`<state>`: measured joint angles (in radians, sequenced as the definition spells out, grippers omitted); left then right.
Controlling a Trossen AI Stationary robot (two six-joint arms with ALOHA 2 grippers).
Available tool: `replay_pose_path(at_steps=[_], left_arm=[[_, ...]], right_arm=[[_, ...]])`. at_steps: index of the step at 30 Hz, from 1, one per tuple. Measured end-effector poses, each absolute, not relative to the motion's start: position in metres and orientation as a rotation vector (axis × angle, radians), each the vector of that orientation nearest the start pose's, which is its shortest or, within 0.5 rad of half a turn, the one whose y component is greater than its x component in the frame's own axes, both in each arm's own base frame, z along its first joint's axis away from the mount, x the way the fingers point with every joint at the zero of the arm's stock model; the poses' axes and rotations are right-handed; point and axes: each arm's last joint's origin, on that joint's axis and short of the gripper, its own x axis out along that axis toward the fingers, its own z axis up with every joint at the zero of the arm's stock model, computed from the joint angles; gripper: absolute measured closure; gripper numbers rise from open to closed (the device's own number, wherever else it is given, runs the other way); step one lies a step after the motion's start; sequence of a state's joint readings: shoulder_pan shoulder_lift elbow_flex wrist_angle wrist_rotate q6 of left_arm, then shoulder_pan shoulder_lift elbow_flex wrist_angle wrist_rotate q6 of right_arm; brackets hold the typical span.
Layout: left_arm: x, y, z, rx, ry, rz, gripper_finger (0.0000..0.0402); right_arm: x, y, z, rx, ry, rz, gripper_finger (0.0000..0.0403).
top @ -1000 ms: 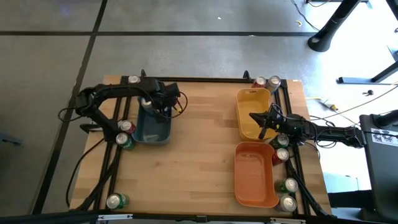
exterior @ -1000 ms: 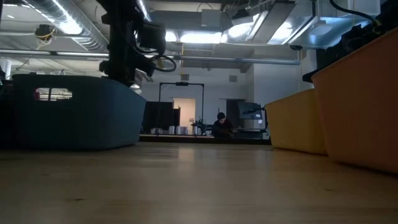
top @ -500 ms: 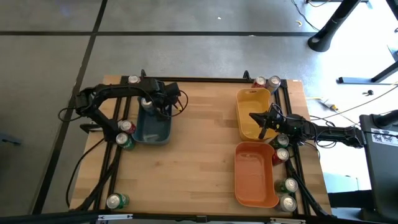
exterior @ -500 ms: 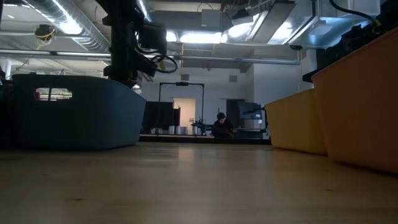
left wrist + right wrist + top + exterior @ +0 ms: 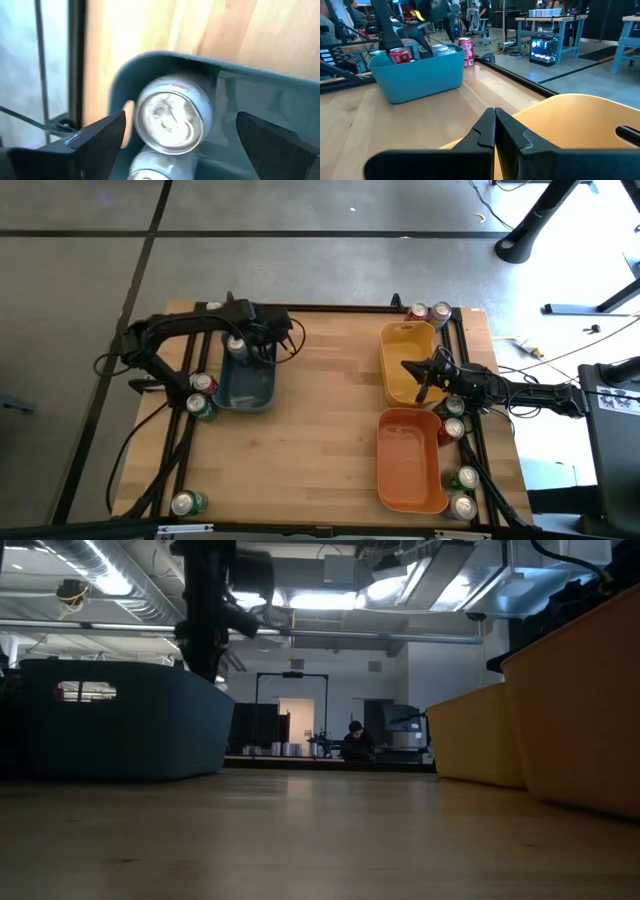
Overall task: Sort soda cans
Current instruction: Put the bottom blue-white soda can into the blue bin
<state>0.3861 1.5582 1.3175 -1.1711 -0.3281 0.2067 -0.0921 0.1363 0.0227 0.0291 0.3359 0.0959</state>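
Note:
My left gripper (image 5: 181, 120) is open and hovers over the far end of the blue-grey bin (image 5: 252, 388). Its fingers stand on either side of a silver can (image 5: 170, 120) without touching it. That can (image 5: 235, 347) stands upright in the bin's far corner, and a second silver can (image 5: 150, 167) stands beside it. My right gripper (image 5: 495, 114) is shut and empty above the yellow bin (image 5: 398, 345). More cans stand at the table's edges: a red one (image 5: 203, 383) and a green one (image 5: 204, 407) left of the blue-grey bin.
An orange bin (image 5: 410, 470) sits near the yellow one. Cans stand beside it (image 5: 452, 428) (image 5: 465, 478), at the far right corner (image 5: 418, 311), at the far left (image 5: 215, 308) and at the near left corner (image 5: 185, 503). Bare wood lies between the bins.
My left gripper has risen above the blue-grey bin and drawn back a little toward the table's far edge. The silver can has stayed standing in the bin. My right arm has kept still.

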Motion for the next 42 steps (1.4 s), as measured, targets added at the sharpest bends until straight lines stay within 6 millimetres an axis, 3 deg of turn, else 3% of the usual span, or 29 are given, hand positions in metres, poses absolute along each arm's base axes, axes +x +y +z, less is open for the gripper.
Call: replay_pose_path(at_steps=[6,12,18,23,28,33,38,42], left_arm=[[0.258,0.115,0.305,0.14,1.404,0.496,0.0035],[0.247,0.098,0.343,0.127,1.198,0.516,0.0035],[0.232,0.076,0.363,0.042,0.94,0.535,0.0034],[0.225,0.061,0.368,-0.001,0.783,0.522,0.0034],[0.226,0.051,0.36,0.004,0.718,0.489,0.0034],[0.23,0.05,0.35,0.025,0.711,0.473,0.0034],[0.231,0.05,0.342,0.027,0.726,0.472,0.0034],[0.232,0.047,0.342,0.024,0.724,0.462,0.0034]], right_arm=[[0.102,-0.019,0.165,0.086,0.044,-0.435,0.0396],[0.102,-0.019,0.174,0.074,-0.052,-0.44,0.0396],[0.096,-0.021,0.209,-0.035,-0.144,-0.545,0.0381],[0.088,-0.025,0.242,-0.129,-0.15,-0.729,0.0324],[0.095,-0.031,0.264,-0.242,-0.01,-0.982,0.0243],[0.114,-0.047,0.29,-0.289,0.151,-1.252,0.0166],[0.137,-0.08,0.313,-0.337,0.419,-1.394,0.0119],[0.148,-0.114,0.321,-0.259,0.647,-1.397,0.011]])
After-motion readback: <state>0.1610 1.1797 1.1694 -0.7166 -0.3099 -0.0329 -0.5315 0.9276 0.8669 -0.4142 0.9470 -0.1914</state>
